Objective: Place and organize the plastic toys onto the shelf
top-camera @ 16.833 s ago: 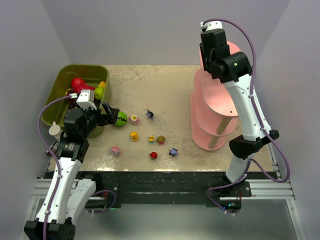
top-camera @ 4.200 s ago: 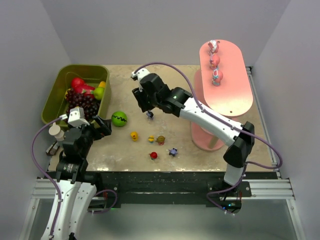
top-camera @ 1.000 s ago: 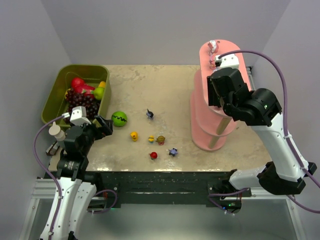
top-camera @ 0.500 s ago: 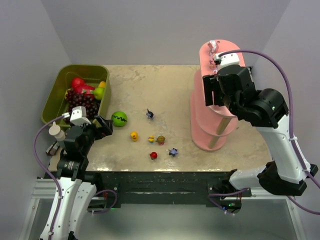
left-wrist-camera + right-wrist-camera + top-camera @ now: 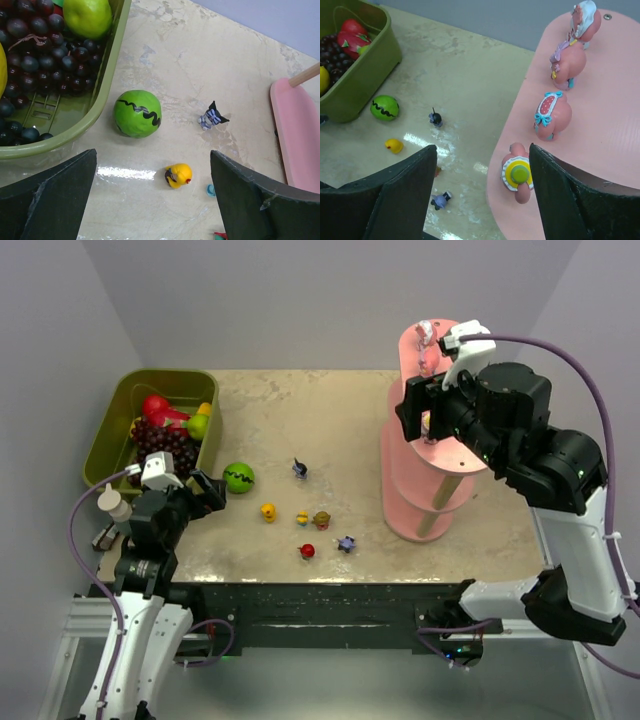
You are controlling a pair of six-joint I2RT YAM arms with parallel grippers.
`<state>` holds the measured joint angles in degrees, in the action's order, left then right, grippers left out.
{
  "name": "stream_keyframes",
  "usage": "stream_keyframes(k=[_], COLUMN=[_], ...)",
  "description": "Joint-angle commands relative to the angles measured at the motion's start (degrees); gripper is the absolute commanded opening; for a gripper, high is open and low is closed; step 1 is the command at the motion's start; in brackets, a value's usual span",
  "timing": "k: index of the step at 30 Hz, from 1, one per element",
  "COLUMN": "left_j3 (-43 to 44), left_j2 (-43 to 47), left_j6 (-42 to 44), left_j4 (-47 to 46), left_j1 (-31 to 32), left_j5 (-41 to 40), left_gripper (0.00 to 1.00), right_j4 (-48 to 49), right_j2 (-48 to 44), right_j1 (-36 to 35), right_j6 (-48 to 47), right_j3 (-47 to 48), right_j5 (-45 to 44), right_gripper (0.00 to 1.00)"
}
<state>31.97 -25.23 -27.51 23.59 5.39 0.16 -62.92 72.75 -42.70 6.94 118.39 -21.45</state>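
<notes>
The pink three-tier shelf (image 5: 430,495) stands at the right. In the right wrist view its top board (image 5: 615,130) holds several pink toys in a row; the nearest wears a yellow hat (image 5: 519,173). My right gripper (image 5: 482,148) is open and empty, high above that toy, and it also shows in the top view (image 5: 418,418). On the table lie a dark toy (image 5: 299,469), a yellow toy (image 5: 268,511), an orange-brown toy (image 5: 322,520), a red toy (image 5: 307,551) and a purple toy (image 5: 346,543). My left gripper (image 5: 152,152) is open by the front right corner of the bin.
An olive-green bin (image 5: 120,400) at the back left holds dark grapes (image 5: 45,65), a green fruit (image 5: 87,15) and red fruit. A green ball (image 5: 239,477) lies beside the bin. A small blue-and-yellow piece (image 5: 302,519) lies between the yellow and orange-brown toys.
My right gripper carried a pink toy with a yellow hat to the top board, let it go and has risen away. The left arm has moved a little sideways and down.
</notes>
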Motion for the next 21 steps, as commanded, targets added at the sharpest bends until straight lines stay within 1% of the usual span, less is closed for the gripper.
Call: stream_keyframes(k=[1,4,8,9,11,12,14,15,19,21], left_j3=[0.73,0.73,0.99,0.99,1.17,1.17,1.17,1.08,0.99,0.99], left_j2=[-0.43,-0.78,-1.83,-2.01,-2.1,-2.1,-2.1,-2.1,-2.01,-1.92], left_j6=[-0.71,-0.79,-0.71,-0.71,-0.62,-0.62,-0.62,-0.62,-0.62,-0.71], left_j4=[-1.62,-1.71,-1.53,-1.45,-1.45,-1.45,-1.45,-1.45,-1.27,-1.36], left_j1=[0.33,0.33,0.24,0.24,0.24,0.24,0.32,0.33,0.24,0.24], left_j5=[0.01,-0.08,0.01,0.01,0.01,0.01,0.01,0.01,0.1,0.01], left_gripper=[1.0,1.0,1.0,1.0,1.0,0.99,0.99,1.0,1.0,1.0], right_j4=[3.06,2.71,5.25,6.13,6.84,7.19,7.37,7.28,6.32,5.88], right_j2=[2.57,3.27,1.08,0.73,-0.59,-0.77,-1.38,-1.38,-1.21,-0.95], right_j1=[0.07,-0.02,0.07,-0.02,0.07,0.07,0.07,-0.02,-0.02,0.07], right_j6=[-3.07,-2.2,-0.01,0.35,1.84,2.28,2.99,3.17,4.13,4.57], right_j3=[3.16,2.03,-2.63,-4.29,-5.79,-7.02,-7.91,-8.43,-8.96,-9.31], right_j5=[-3.5,-3.95,-0.53,0.26,1.41,1.5,1.5,1.5,0.62,0.45], right_gripper=[0.77,0.76,0.63,0.53,0.42,0.3,0.22,0.15,0.0,0.0])
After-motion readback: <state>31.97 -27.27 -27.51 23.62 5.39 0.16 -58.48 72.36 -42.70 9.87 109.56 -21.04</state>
